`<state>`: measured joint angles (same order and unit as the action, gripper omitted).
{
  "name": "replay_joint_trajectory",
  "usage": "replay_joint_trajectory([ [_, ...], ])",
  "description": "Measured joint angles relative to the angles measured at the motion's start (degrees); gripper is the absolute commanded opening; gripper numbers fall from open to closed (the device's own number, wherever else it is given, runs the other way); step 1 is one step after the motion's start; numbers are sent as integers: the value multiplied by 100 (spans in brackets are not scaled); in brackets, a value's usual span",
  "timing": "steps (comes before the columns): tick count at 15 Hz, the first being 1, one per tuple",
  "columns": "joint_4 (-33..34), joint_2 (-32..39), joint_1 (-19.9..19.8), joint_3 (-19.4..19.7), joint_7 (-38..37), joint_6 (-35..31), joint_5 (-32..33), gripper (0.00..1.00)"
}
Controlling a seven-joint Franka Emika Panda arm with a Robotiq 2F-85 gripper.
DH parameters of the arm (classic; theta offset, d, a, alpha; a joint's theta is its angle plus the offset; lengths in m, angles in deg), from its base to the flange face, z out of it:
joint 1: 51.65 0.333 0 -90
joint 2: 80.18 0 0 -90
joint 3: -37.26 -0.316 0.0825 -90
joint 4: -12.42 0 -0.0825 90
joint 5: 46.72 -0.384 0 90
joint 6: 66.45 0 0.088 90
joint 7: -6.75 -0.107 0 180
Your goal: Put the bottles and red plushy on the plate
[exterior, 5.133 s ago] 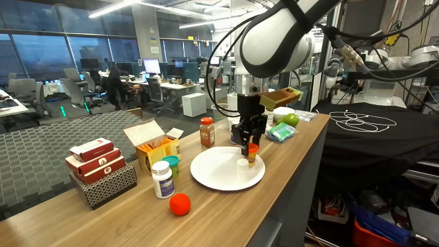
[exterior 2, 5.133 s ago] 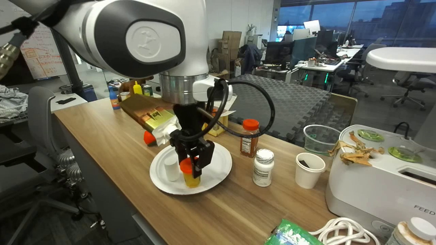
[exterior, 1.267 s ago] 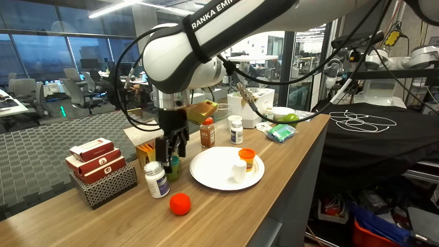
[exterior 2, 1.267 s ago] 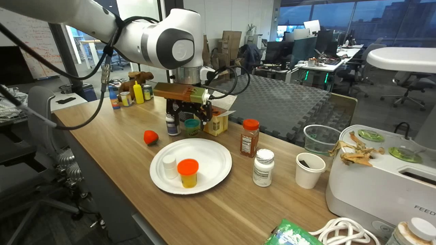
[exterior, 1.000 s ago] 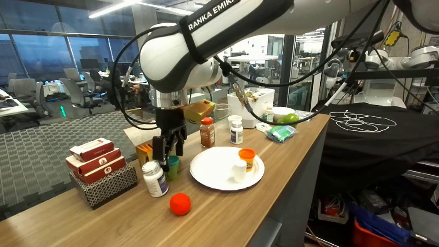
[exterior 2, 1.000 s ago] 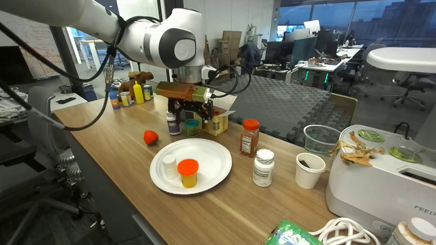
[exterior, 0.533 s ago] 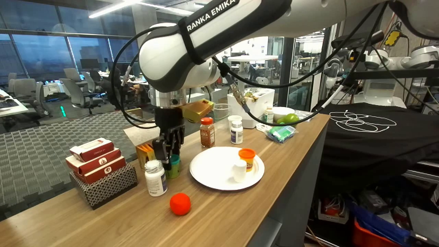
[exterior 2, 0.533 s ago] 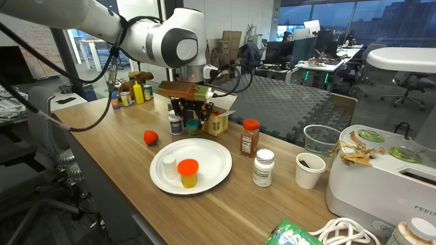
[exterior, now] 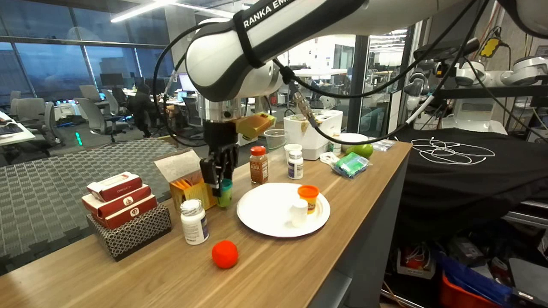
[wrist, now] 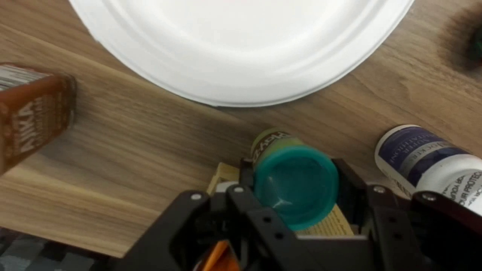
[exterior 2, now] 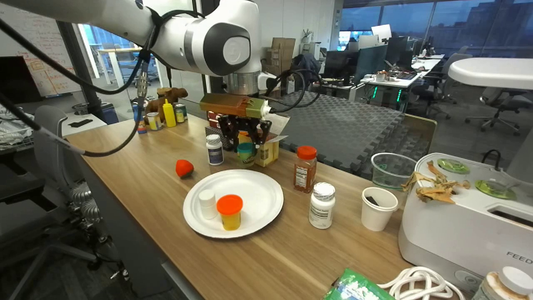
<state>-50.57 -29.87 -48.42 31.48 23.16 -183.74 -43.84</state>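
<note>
Wrist view: the gripper (wrist: 294,174) clasps the teal-capped bottle (wrist: 297,190); in an exterior view, the plate (exterior: 261,214) lies right of them, bearing a small white bottle (exterior: 299,214) and an orange-capped bottle (exterior: 308,195); the red plushy (exterior: 224,254) sits on the table (exterior: 150,282), nearer and left of the plate.

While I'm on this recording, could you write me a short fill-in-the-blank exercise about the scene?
The fingers grip the bottle with the ____ cap.
Bottles standing on the plate number ____.
Of plate and table, the red plushy rests directly on the ____.
The visible red-and-white boxes in the stack number ____.

Missing words: teal; two; table; three.
</note>
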Motion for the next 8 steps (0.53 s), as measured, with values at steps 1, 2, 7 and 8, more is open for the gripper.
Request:
replay_joint_trajectory([
  [1, -86, -107, -34, 33, -33, 0, 0, 28],
  [2, -208, -236, -69, 67, -74, -15, 0, 28],
  [7, -1112, -970, -185, 226, -308, -134, 1, 28],
  [8, -1357, -1121, -203, 241, -347, -169, 1, 28],
])
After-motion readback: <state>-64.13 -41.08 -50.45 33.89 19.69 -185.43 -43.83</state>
